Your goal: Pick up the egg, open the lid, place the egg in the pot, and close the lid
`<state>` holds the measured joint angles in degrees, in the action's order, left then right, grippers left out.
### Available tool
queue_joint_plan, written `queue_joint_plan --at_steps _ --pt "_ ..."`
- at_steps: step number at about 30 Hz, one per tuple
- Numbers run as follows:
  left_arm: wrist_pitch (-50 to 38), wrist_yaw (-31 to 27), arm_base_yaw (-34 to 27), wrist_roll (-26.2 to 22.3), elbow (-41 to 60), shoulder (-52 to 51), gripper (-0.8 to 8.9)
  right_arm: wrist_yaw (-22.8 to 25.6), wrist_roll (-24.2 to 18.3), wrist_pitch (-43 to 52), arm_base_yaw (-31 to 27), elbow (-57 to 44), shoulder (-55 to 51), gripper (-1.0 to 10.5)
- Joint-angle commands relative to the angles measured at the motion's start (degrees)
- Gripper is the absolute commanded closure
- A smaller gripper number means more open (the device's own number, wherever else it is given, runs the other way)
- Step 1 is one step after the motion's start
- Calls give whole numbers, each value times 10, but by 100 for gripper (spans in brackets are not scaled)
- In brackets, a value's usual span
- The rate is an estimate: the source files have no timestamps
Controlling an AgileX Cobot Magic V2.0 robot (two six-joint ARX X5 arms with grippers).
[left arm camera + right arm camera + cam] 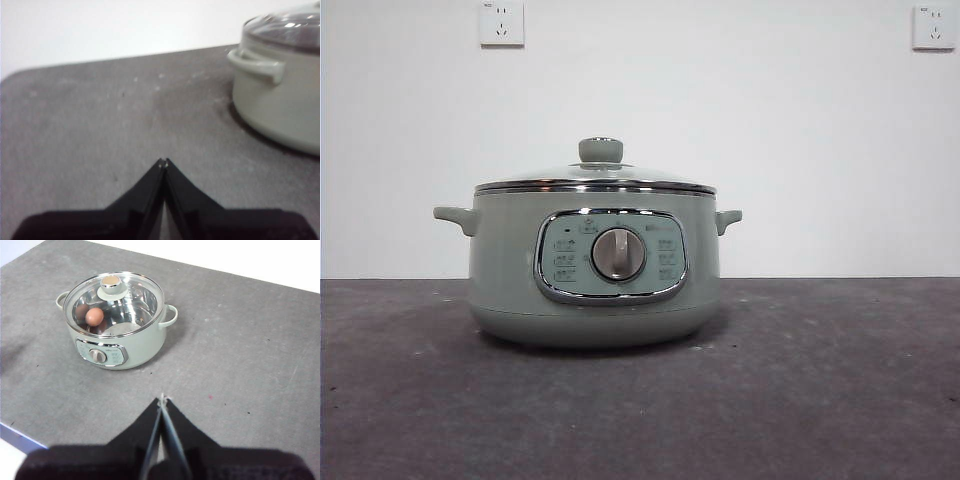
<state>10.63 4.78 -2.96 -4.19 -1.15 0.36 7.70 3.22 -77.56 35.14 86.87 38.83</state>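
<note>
pot: pale green pot (510, 270) sits upright on the grey counter (820, 400), control panel and silver dial (618, 254) facing the front view, two side handles out to either side.
lid: glass lid (595, 180) is seated on the pot's rim, knob (601, 150) on top, closed.
egg: brown egg (94, 316) lies inside the pot, seen through the glass from the right wrist view; its reflection shows on the steel wall beside it.
left tool: left tool (164, 161) is above bare counter, off to the side of the pot near one handle (256, 64); jaws pressed together, holding nothing.
right tool: right tool (163, 398) hangs high over the counter, well apart from the pot; jaws together, empty.
wall: white, two outlets (501, 22) up top.
</note>
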Motion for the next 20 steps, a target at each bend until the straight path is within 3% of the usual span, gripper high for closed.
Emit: queue_joint_plan --at_steps 1,20 --pt "-11 -3 -2 22 7 -2 816 3 4 -13 1 -4 0 947" --pt "-13 1 -2 23 7 8 816 3 4 -13 1 -4 0 947"
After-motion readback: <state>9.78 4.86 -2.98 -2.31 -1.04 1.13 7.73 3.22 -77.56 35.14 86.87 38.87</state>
